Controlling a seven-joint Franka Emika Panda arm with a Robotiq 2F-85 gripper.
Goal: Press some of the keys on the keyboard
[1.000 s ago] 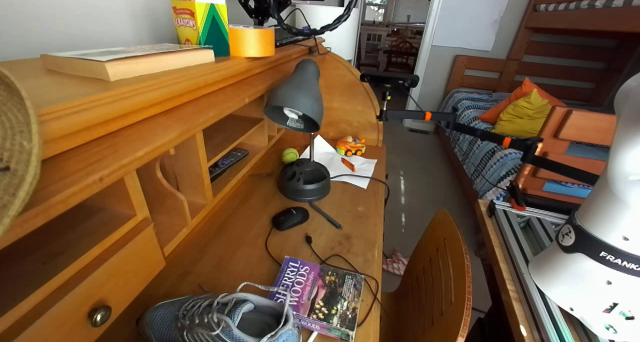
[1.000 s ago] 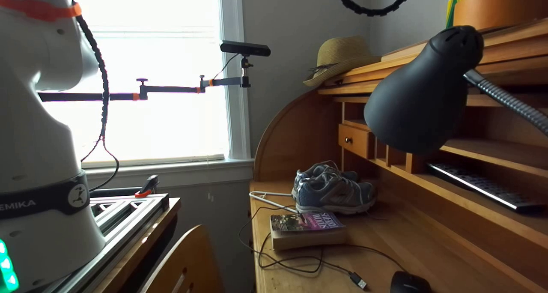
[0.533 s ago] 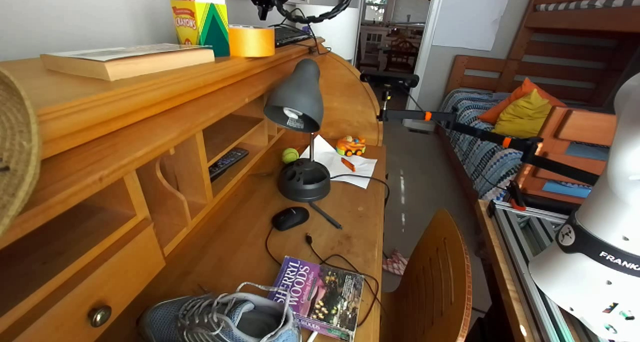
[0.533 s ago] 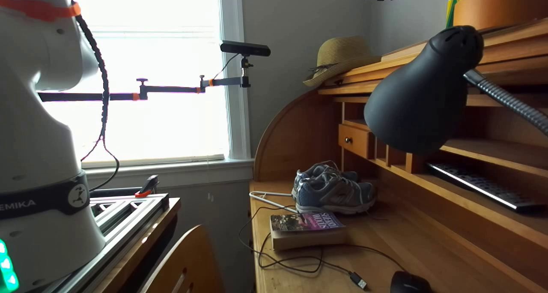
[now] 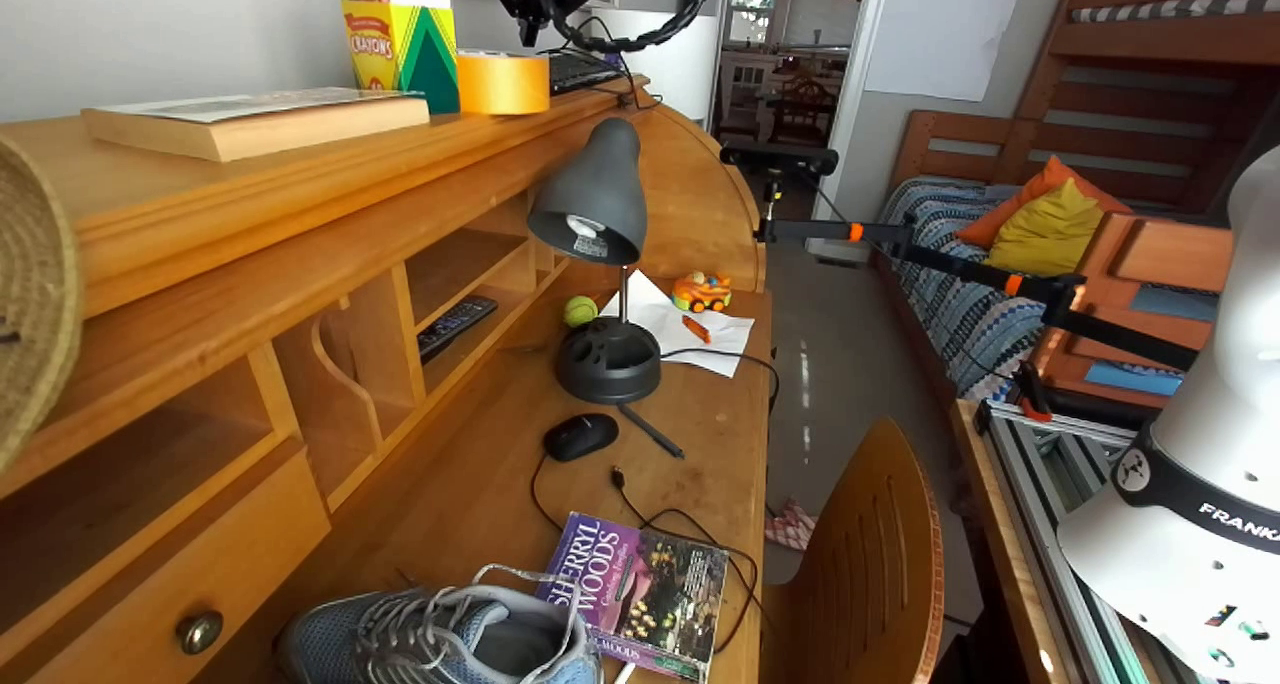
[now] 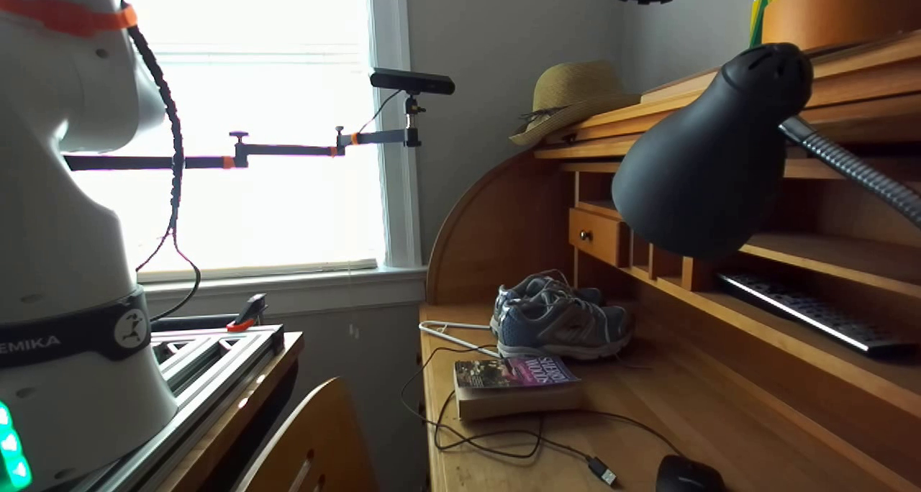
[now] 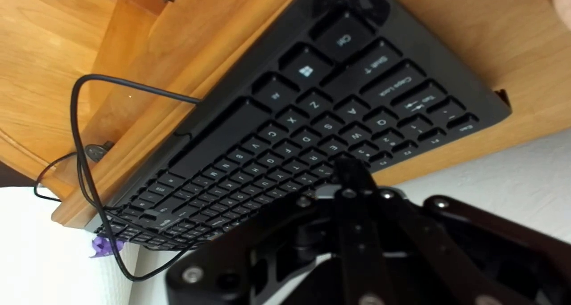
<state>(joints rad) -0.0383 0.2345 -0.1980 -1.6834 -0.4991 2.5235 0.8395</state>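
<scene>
The keyboard is black with white-lettered keys and lies on top of the wooden desk hutch. It fills much of the wrist view. In an exterior view only a thin dark part of the keyboard shows behind the orange tape roll. My gripper is black, with its fingertips together and nothing seen between them. In the wrist view the tips overlap the number row near the 3 key; a gap shows above the keyboard in an exterior view, where the gripper points down.
The orange tape roll, crayon box and a book stand on the hutch top. A black cable loops off the keyboard over the hutch edge. A grey lamp rises in front. A wall borders the hutch's back.
Since one second ago my gripper and its cable loop have risen away from the keyboard, then dropped slightly in the last half second. The keyboard and the other objects have not moved.
</scene>
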